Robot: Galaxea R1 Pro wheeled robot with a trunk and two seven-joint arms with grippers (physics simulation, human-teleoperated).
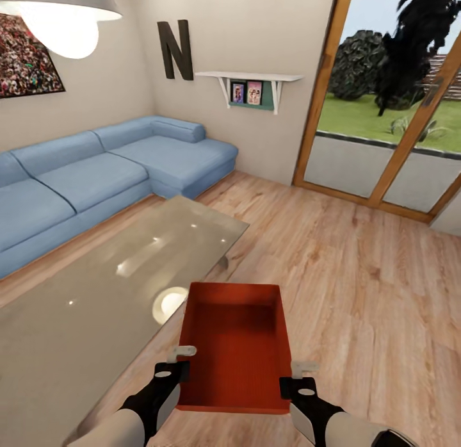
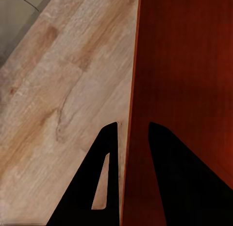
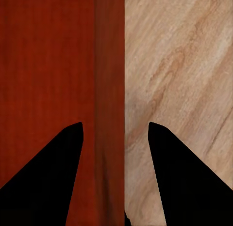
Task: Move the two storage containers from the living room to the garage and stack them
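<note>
Orange-red storage container (image 1: 234,344) held above wood-plank floor (image 1: 358,274), left claw (image 2: 132,133) pinching its 9 o'clock wall, right claw (image 3: 115,133) straddling its 3 o'clock wall, glass tabletop (image 1: 96,306) at 9 o'clock, blue sofa (image 1: 96,171) beyond.

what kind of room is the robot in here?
A living room, most likely: a blue corner sofa, a glass table on a wood-plank floor, and glazed doors onto a garden.

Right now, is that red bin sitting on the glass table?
No. The storage container is held off the glass table, over the wood floor.
</note>
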